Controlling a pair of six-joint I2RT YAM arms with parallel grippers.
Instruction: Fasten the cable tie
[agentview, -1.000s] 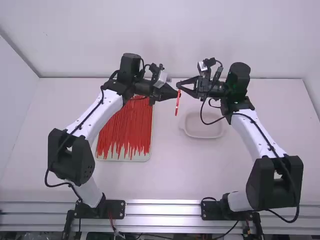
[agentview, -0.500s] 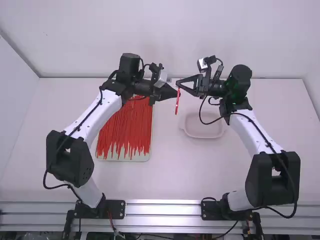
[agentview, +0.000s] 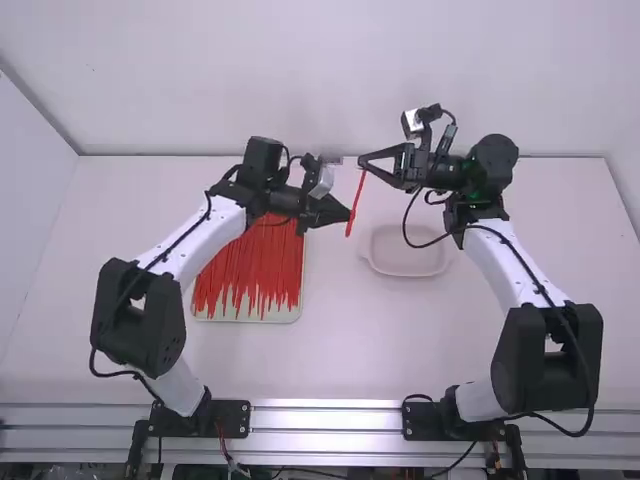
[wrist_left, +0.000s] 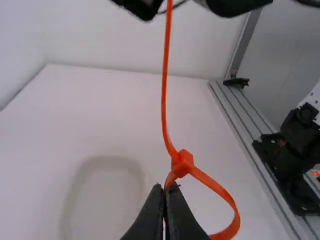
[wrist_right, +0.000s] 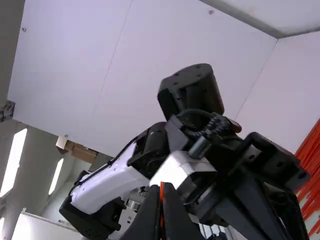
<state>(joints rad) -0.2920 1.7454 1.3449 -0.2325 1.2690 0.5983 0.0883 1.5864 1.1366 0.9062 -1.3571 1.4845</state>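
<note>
Here the tie (agentview: 355, 205) hangs in the air above the table, between the two grippers. Its long axis runs almost straight from the left gripper (agentview: 344, 212) up to the right gripper (agentview: 362, 162). The left gripper is pinched tight on the strap right beside the head (wrist_left: 182, 162), with the loop (wrist_left: 224, 200) bulging off to one side. The right gripper is clamped on the tail's far end, above the head. Tightening likely means drawing the tail along that line, away from the left gripper.
</note>
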